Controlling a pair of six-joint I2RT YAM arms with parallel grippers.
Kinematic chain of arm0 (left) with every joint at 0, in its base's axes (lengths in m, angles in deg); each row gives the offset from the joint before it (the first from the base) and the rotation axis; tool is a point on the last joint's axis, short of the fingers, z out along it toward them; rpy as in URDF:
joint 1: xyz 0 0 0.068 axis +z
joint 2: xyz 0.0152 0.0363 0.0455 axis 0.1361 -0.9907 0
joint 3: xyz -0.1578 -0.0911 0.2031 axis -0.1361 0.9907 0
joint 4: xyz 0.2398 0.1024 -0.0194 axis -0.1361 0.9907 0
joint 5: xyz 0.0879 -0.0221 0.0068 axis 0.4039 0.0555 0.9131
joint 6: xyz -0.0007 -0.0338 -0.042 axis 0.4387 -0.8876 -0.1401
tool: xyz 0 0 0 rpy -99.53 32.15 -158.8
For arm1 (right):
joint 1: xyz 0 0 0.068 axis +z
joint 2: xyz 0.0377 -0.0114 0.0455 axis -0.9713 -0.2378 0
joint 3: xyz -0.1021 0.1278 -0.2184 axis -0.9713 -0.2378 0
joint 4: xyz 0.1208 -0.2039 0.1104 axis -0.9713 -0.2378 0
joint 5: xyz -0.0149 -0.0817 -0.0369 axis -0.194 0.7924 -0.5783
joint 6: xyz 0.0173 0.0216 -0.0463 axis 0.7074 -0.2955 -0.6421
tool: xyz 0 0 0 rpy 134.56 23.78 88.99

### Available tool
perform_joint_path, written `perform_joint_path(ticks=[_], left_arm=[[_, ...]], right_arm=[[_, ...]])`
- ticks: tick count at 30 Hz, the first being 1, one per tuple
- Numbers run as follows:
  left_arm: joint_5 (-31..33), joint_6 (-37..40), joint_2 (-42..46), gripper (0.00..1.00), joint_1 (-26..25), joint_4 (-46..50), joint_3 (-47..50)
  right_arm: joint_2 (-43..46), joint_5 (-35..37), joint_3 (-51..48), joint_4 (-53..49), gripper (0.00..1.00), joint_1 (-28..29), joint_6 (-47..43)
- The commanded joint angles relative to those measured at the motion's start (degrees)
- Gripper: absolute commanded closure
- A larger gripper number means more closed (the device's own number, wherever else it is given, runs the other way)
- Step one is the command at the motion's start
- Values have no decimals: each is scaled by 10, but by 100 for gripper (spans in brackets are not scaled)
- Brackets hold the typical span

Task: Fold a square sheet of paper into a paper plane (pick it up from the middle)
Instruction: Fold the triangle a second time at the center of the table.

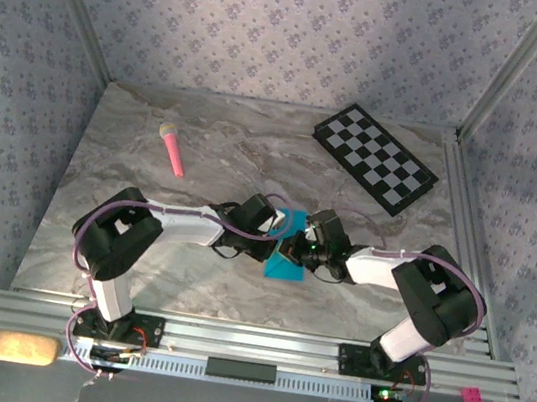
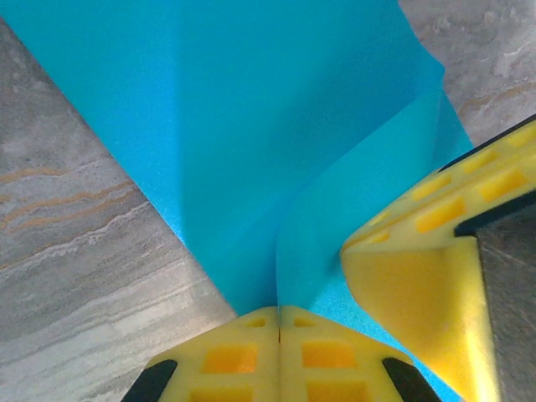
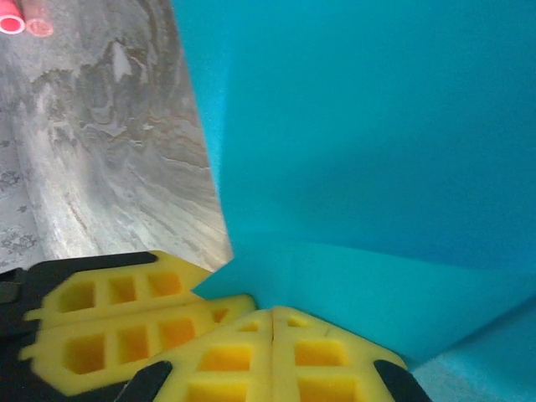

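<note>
Nearest me, past the aluminium rail [image 1: 248,340] where both arms are bolted, the two grippers meet nose to nose low over the marble table [image 1: 206,283]. The left gripper [image 2: 279,311] has its yellow jaws pressed tight together on an edge of the square sheet of paper [image 2: 251,126]. The right gripper [image 3: 272,311], just beside it, is pinched shut on the same sheet. The cyan paper bends along a soft fold between them, its lower part down by the tabletop.

I'd judge this a crease being formed. Both pinches should hold evenly and travel together so the edges line up. They should never pull apart, or the thin sheet may slip or tear.

Farther back lie a pink stick [image 1: 172,149] and, far right, a checkerboard [image 1: 374,158].
</note>
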Motion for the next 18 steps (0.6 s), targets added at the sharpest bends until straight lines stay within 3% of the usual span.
perform_joint_path(ticks=[1, 11, 18], left_arm=[[-1, 3, -23, 99, 1, 28, -3], [5, 7, -26, 99, 1, 41, -8], [7, 8, -29, 99, 1, 47, -13]], right_arm=[[-13, 8, -18, 5, 100, -4, 8], [19, 13, -11, -16, 100, -10, 6], [34, 0, 8, -41, 100, -46, -15]])
